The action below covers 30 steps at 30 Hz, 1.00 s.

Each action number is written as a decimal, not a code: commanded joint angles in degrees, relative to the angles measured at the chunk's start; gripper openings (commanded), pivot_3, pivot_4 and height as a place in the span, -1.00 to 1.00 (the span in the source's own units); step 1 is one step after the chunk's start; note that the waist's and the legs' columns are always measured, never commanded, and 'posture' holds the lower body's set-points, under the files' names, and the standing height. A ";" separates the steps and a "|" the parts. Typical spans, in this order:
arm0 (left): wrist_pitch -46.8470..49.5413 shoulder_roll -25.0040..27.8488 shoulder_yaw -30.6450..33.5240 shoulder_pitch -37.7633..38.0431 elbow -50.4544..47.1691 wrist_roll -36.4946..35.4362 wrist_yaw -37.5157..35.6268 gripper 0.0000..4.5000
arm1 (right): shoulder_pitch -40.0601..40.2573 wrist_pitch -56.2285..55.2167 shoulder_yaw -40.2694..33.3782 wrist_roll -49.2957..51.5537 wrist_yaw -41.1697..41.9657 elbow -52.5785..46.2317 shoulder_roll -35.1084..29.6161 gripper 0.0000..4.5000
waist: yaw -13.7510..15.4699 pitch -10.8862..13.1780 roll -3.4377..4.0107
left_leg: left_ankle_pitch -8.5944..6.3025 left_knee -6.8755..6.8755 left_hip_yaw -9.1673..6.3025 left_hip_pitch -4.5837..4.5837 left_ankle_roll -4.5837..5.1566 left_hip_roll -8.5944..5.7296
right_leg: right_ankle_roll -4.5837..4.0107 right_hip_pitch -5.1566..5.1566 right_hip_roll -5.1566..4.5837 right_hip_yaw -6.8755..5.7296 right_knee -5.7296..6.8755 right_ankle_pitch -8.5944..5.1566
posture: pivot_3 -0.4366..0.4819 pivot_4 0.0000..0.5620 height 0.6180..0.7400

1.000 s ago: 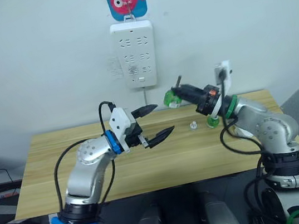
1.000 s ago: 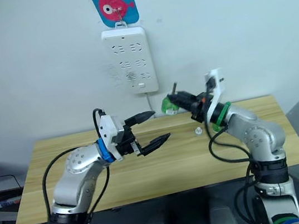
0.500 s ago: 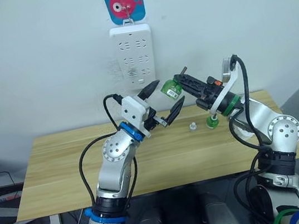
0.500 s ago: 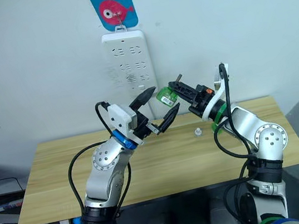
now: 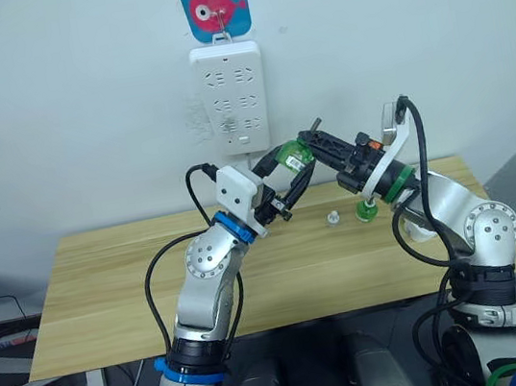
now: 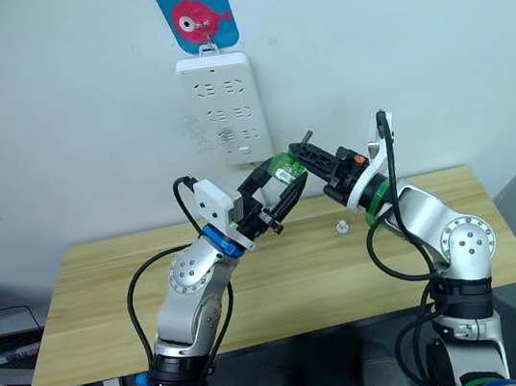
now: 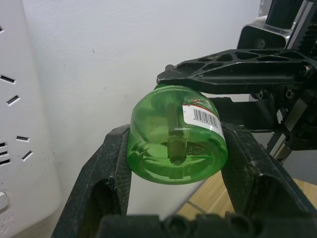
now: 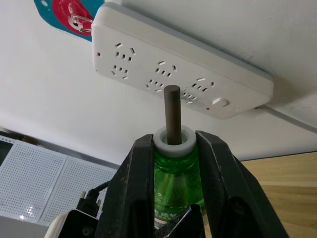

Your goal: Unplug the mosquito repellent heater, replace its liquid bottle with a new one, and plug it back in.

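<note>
A green liquid bottle (image 5: 293,157) with a dark wick rod hangs in the air just below the power strip. My right gripper (image 5: 307,144) is shut on its white neck (image 8: 173,141). My left gripper (image 7: 176,148) comes from the other side, its fingers (image 7: 116,158) pressed against the bottle's round base (image 7: 176,144). A white shape (image 5: 419,228) peeks from behind my right forearm; I cannot tell whether it is the mosquito repellent heater.
A white multi-socket power strip (image 5: 231,95) hangs on the wall under a blue fish hook (image 5: 213,3). On the wooden table (image 5: 105,274) lie a small white cap (image 5: 333,217) and a green piece (image 5: 367,209) under my right arm.
My left arm rose from the table towards the wall, and its open fingers closed around the bottle's base. My right gripper lifted the bottle slightly and kept hold of it.
</note>
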 commanded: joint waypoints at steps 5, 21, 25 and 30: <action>12.22 5.62 2.21 -2.85 -3.94 -10.24 -7.13 0.01 | 3.78 10.56 5.06 -1.62 12.25 -6.44 -17.46 0.64 | 0.20 0.00 0.00 | -0.02 0.01 -0.03 -0.02 0.08 -0.02 | 0.00 0.05 0.00 -0.05 -0.04 0.00 | -0.24 -0.15 1.00; 33.67 21.51 9.86 -2.09 -5.82 -28.73 -19.03 0.01 | -1.44 -0.63 25.44 -57.03 43.74 16.68 -47.15 0.99 | -0.89 0.01 -0.01 | -0.09 0.03 0.29 0.01 0.21 0.06 | 0.04 0.09 -0.01 0.01 -0.27 -0.03 | -0.22 -0.19 1.00; 33.71 21.28 9.92 -0.70 -7.65 -28.53 -18.42 0.01 | -2.79 0.17 26.59 -62.08 47.99 21.68 -45.33 0.99 | -0.33 0.01 -0.01 | -0.09 -0.02 0.23 -0.06 0.19 0.15 | 0.03 0.09 -0.04 -0.03 -0.49 -0.02 | -0.17 -0.18 1.00; 33.70 21.68 10.76 0.65 -8.63 -28.28 -17.49 0.01 | -3.70 -0.06 27.08 -67.71 51.61 26.90 -43.29 0.99 | 0.32 0.01 -0.01 | -0.09 -0.03 0.25 -0.08 0.18 0.17 | 0.02 0.10 -0.10 -0.01 -0.62 -0.01 | -0.13 -0.17 1.00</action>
